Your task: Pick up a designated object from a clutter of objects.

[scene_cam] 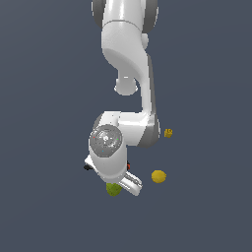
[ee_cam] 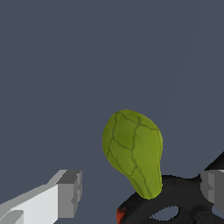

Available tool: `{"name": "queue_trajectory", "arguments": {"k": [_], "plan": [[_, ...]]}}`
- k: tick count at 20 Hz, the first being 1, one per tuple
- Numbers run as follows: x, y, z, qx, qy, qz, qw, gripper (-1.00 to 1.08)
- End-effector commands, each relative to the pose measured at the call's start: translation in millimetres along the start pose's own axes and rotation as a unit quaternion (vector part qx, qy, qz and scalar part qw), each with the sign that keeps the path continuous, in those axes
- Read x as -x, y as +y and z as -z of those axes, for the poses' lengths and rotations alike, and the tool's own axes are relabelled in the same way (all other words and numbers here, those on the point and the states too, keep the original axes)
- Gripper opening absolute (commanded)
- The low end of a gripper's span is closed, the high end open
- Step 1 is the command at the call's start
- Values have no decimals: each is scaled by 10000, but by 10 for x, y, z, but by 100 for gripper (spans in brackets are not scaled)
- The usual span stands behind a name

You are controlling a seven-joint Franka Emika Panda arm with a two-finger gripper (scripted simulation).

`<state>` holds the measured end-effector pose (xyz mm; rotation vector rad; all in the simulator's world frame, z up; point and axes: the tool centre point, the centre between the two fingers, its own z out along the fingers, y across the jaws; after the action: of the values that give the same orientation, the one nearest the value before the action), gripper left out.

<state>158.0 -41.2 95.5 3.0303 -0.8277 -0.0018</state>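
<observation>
The designated object, an olive-green pear [ee_cam: 132, 148] with mottled skin, lies on the grey floor with its tapered end toward a black clamp [ee_cam: 177, 202] that has an orange tip [ee_cam: 120, 215]. My gripper [ee_cam: 142, 183] is open above it. One grey fingertip [ee_cam: 71, 189] stands on one side of the pear's narrow end and the other fingertip [ee_cam: 212, 184] on the other side, neither touching it. In the exterior view the pear [scene_cam: 113, 189] peeks out from under the arm's hand [scene_cam: 107, 156], which covers most of the clamp [scene_cam: 88, 167].
Of the clutter of objects, a round yellow lemon [scene_cam: 158, 176] lies toward the exterior view's right of the pear. A tiny yellow piece [scene_cam: 168, 133] sits farther back on the right. The white arm [scene_cam: 129, 54] reaches in from the top.
</observation>
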Motion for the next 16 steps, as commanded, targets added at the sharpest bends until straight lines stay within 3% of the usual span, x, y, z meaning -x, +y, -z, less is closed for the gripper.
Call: {"name": "queue_trajectory", "arguments": {"k": [1, 10, 16], "plan": [[1, -1, -32, 0, 0, 0, 10000, 100], [6, 6, -457, -3, 5, -15, 10000, 100], [-8, -3, -502, -3, 5, -15, 10000, 100]]}}
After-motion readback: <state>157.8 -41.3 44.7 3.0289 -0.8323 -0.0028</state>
